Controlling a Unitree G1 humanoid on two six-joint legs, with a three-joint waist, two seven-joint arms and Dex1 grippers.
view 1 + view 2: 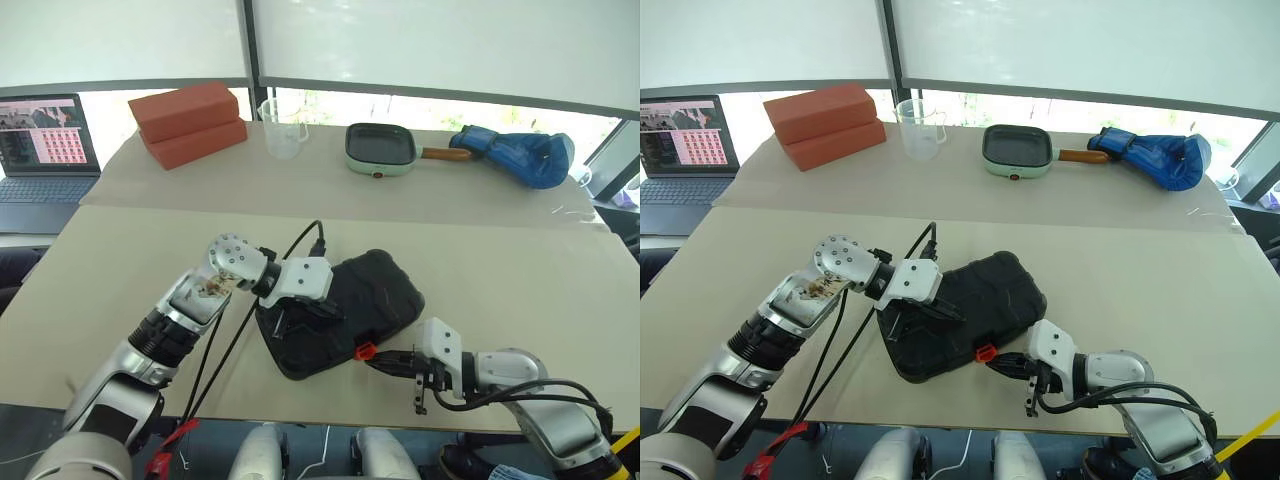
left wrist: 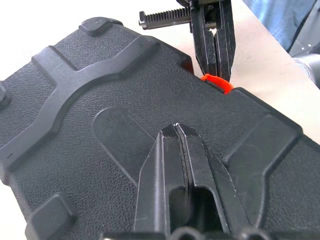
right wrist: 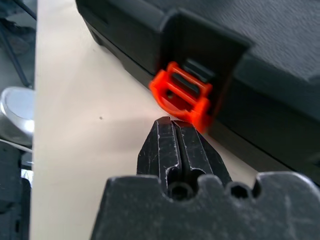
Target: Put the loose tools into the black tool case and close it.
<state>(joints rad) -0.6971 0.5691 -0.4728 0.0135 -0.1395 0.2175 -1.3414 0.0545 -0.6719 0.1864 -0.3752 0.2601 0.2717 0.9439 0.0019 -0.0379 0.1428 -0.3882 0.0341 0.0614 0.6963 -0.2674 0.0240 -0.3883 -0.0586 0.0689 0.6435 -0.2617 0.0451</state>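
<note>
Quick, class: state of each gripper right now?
Left gripper: shut, holding nothing, on the lid of the black tool case.
Right gripper: shut, holding nothing, at the orange latch.

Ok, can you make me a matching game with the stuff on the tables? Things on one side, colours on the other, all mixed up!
Things:
1. tool case
2. latch
3. bricks
4. glove

Colours:
A. blue
B. black
C. brick red
D. orange

Pairs: 1-B, 2-D, 3-C, 4-A
</note>
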